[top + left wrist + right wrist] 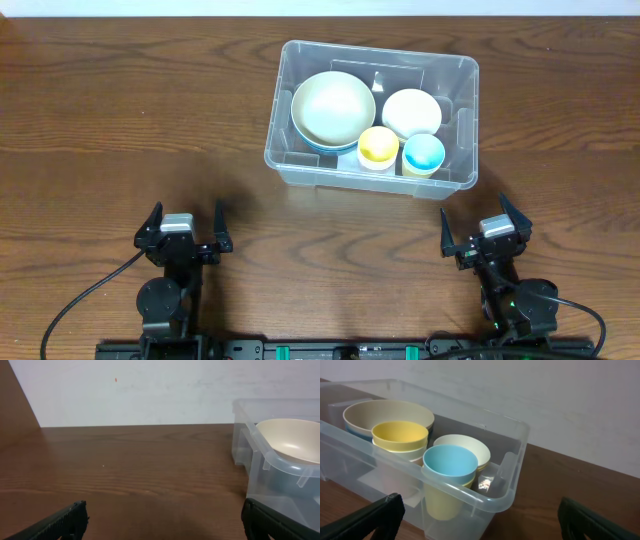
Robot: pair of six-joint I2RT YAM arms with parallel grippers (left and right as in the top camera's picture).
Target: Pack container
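The clear plastic container (pixel 372 181) is sitting on the wooden table (pixel 120 120), on the far side and a little toward the right arm. Inside it, a large cream bowl (pixel 333 108) is filling the left part. A blue edge is showing under that bowl's rim, so it is probably nesting in a blue bowl, though most of that is hidden. A smaller cream bowl (pixel 411 112) is lying in the far right part. A yellow cup (pixel 378 146) and a blue cup (pixel 423 152) are standing upright side by side against the near wall, the yellow one just beside the large bowl. In the right wrist view the blue cup (pixel 450 462) is sitting inside a pale yellow cup.

The left gripper (pixel 187 210) is hovering near the table's front edge, well apart from the container, with its jaws spread wide and nothing between them. The right gripper (pixel 474 207) is hanging just in front of the container's near right corner, jaws also wide apart and empty. Neither one is touching the container. The left wrist view is showing the dark fingers (pixel 60 521) low over bare wood, with the container's corner at the right.
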